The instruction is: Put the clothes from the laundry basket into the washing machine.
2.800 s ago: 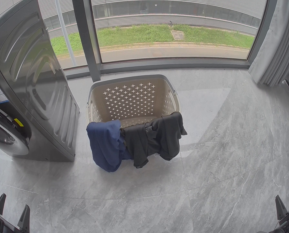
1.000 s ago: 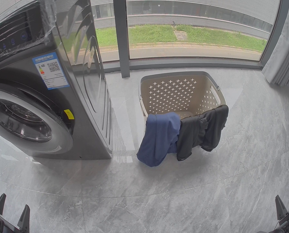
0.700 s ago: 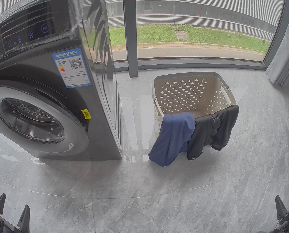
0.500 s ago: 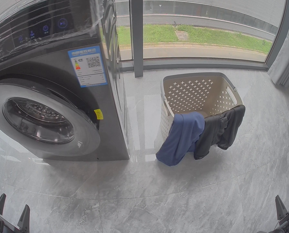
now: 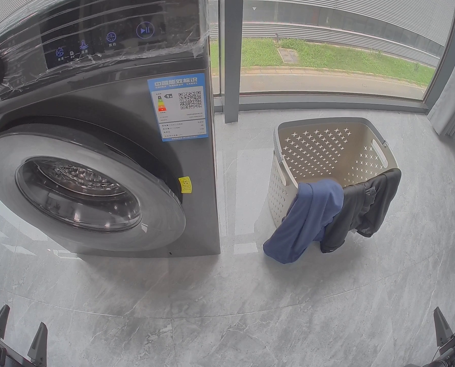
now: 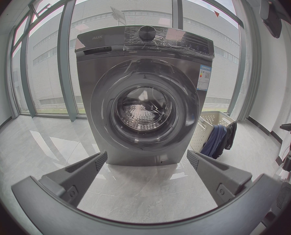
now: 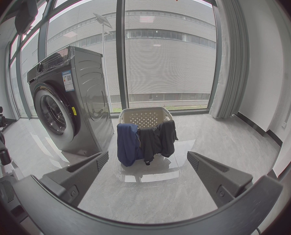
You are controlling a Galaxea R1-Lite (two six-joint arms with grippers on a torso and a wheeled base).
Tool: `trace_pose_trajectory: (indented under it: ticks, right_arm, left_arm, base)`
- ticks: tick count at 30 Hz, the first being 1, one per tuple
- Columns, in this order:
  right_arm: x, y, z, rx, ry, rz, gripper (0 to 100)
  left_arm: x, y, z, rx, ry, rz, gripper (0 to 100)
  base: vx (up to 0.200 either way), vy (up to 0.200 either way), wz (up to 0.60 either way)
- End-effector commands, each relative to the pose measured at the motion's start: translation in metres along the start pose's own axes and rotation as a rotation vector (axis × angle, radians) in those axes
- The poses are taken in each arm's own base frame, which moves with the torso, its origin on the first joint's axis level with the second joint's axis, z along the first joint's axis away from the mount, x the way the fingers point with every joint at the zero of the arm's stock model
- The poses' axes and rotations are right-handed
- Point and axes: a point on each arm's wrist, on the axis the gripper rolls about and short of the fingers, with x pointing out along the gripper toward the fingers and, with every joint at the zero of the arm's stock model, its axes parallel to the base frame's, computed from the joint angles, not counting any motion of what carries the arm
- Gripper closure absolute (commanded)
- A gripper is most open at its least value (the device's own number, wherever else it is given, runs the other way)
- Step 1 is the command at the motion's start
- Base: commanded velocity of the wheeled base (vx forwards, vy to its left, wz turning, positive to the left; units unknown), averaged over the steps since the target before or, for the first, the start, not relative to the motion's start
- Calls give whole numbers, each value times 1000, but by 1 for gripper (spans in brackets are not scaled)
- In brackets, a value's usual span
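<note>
Head view puts your left gripper (image 5: 19, 327) in the lower left corner of the frame and your right gripper (image 5: 451, 312) in the lower right corner, both well above the grey floor (image 5: 227, 307). Both have their fingers spread wide and hold nothing. Beyond a broad stretch of bare tile, right of centre in the frame, stands the laundry basket (image 5: 334, 123). Two garments are draped over its near rim: a blue one (image 5: 304, 220) on the left, hanging down the outside wall almost to the floor, and a black one (image 5: 365, 207) just beside it on the right, hanging shorter. Both fall with their long axis roughly vertical, and the folds over the rim are the highest parts you could take hold of. The basket lies ahead and toward the right side of the frame, so your right arm looks the nearer one for the first pick, and the right wrist camera faces the garments almost head-on. The washing machine (image 5: 110, 128) takes up the left half of the frame, just beside the basket, with a strip of floor between them. Its round door (image 5: 79, 194) faces you and appears shut, and your left wrist camera looks squarely at it. I judge that door needs opening before any garment can go in. Behind everything runs the window (image 5: 329, 26), with a curtain (image 5: 449, 113) at the right edge.
</note>
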Motion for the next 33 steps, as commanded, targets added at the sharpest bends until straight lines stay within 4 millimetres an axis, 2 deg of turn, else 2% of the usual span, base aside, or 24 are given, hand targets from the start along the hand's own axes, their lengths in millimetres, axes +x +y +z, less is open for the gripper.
trace_pose_trajectory:
  ticks: [1, 3, 9, 27, 33]
  right_arm:
    - [0, 0, -5, -1, 4, 0, 0]
    - [0, 0, -5, -1, 4, 1, 0]
    - [0, 0, -5, -1, 4, 1, 0]
    - [0, 0, -5, -1, 4, 3, 0]
    - [0, 0, -5, -1, 4, 3, 0]
  left_arm:
    - [0, 0, -4, -1, 3, 1, 0]
    - [0, 0, -4, -1, 3, 1, 0]
    - [0, 0, -4, -1, 3, 1, 0]
    - [0, 0, -4, -1, 3, 1, 0]
    - [0, 0, -4, -2, 3, 1, 0]
  base:
    - [0, 0, 600]
    - [0, 0, 600]
    - [0, 0, 0]
    - [0, 200, 0]
    - [0, 0, 0]
